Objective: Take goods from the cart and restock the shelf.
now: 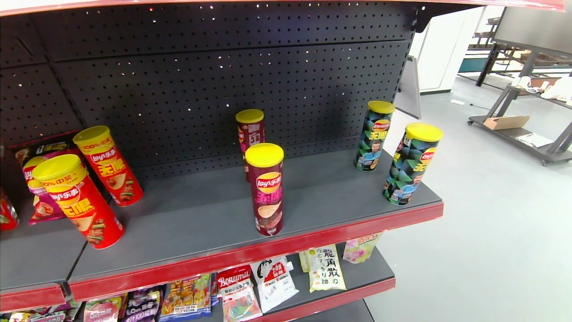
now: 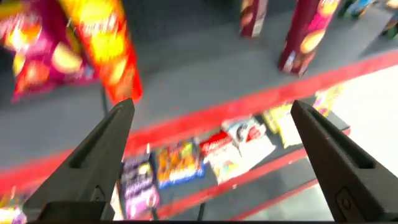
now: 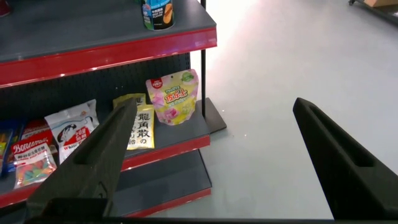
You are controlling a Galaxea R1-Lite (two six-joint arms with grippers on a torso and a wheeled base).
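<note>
Since the chip cans are light, stiff, slick tubes that stand tall and tip easily, a hold across mid-body seems safest; the maroon can (image 1: 266,192) stands upright near the front edge of the shelf (image 1: 201,214), with red cans (image 1: 78,201) to its left and green cans (image 1: 411,165) to its right, each well apart. Left gripper (image 2: 212,104) and right gripper (image 3: 214,102) are spread wide, holding nothing, out before the snack bags (image 1: 272,281) on the tier below

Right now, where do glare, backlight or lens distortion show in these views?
Head view: light pinpricks through the pegboard holes; front red can and front green can lean apart, wide-lens distortion. Right wrist view: floor washed bright beside the shelf.
</note>
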